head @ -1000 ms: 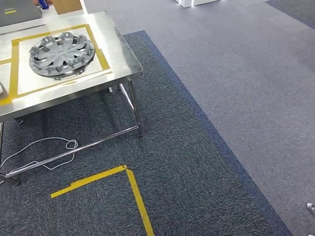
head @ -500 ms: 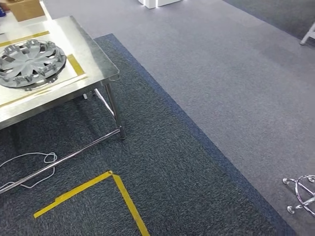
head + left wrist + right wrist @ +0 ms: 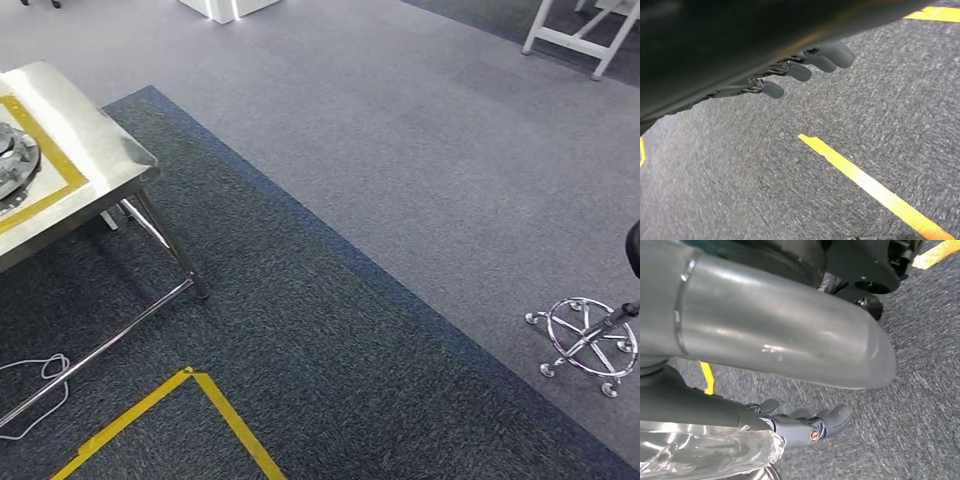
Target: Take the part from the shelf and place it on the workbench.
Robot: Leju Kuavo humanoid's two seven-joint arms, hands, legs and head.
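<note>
You are watching the whole head view swing: across the last second the steel workbench (image 3: 90,160) slides from the upper left further toward the left edge, and a chrome stool base (image 3: 589,345) comes in at the right. That is the camera turning with the robot, not the table moving. The grey wheel cover (image 3: 11,165), which sat whole inside the yellow tape frame (image 3: 53,160) a second ago, is now only a sliver at the left border. My reading is that a part already lies on the bench and the robot is turning away, probably toward the shelf, which I cannot see yet.

What remains visible of the cover is a grey plastic rim with spokes, lying flat on the bench top, well apart from both hands.

Your left hand (image 3: 798,70) hangs over dark carpet (image 3: 753,175) with its fingers extended and apart, holding nothing; a yellow floor line (image 3: 866,182) runs beyond the fingertips. Your right hand (image 3: 806,425) also hangs above the carpet, fingers loosely out, nothing in it
</note>
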